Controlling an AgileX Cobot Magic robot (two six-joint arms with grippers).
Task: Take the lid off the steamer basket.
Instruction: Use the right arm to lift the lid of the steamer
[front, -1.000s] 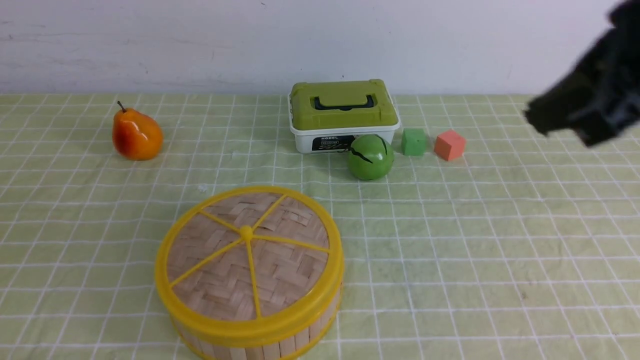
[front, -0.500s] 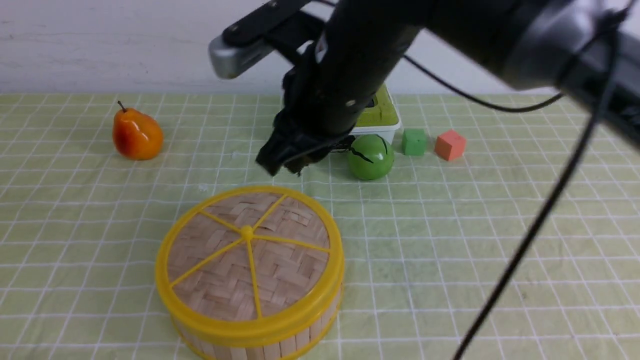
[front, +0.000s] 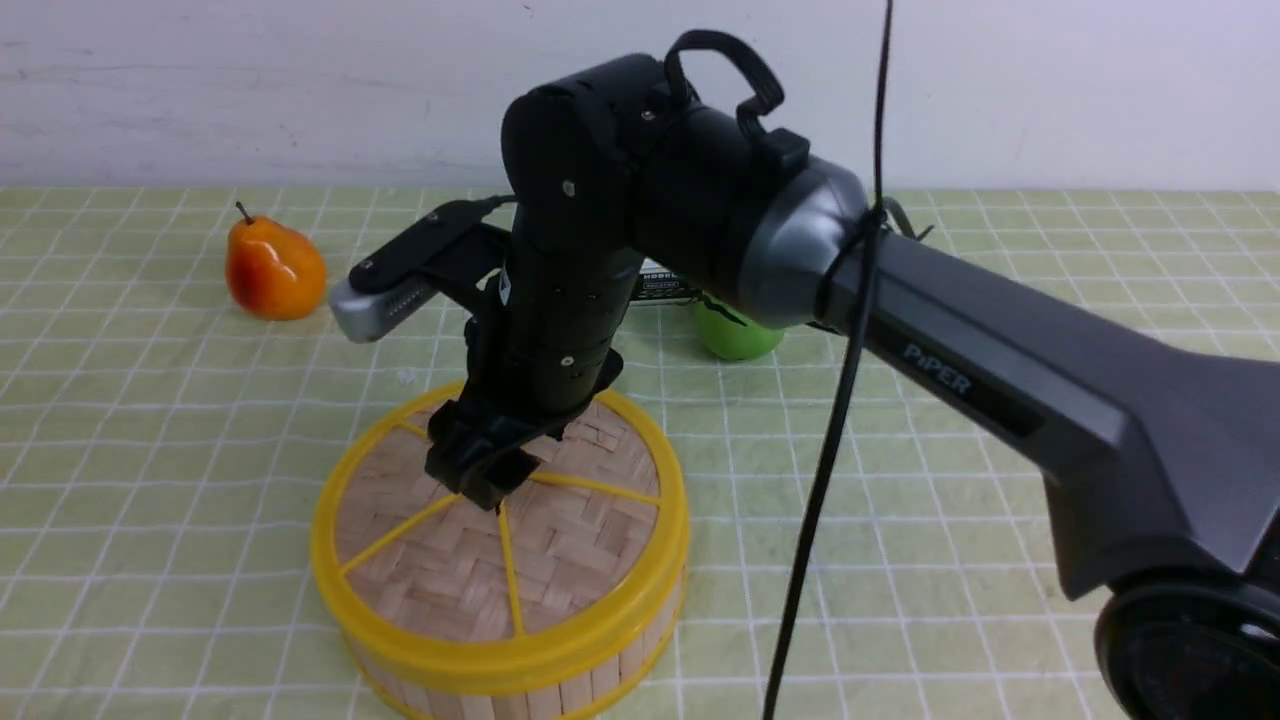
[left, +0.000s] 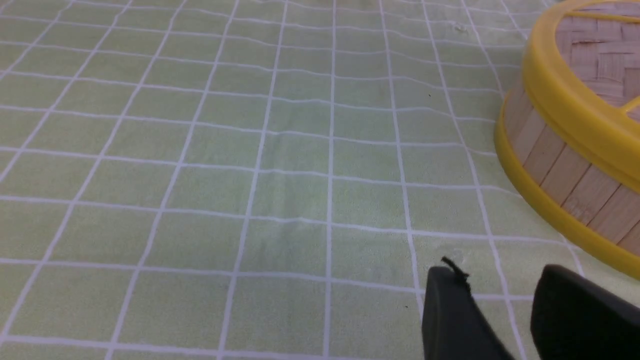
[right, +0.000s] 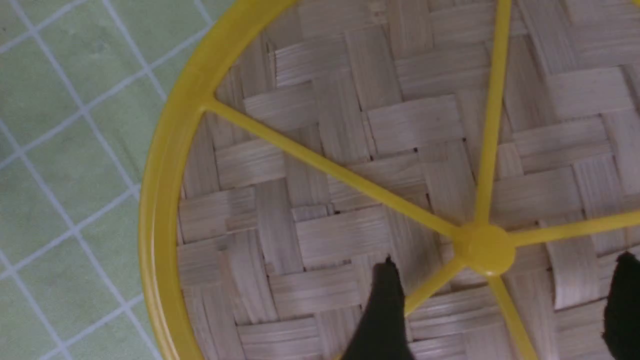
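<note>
The right pincer hangs just over the lid, fingers apart either side of its centre knob. The lid sits on the steamer basket beneath, on the desk.

Setting: robot test bench, lab-type.
Green checked tablecloth, bare white wall, glossy pear, PIPER-marked right arm.

Plain white wall behind a pale green, white-gridded tablecloth.
</note>
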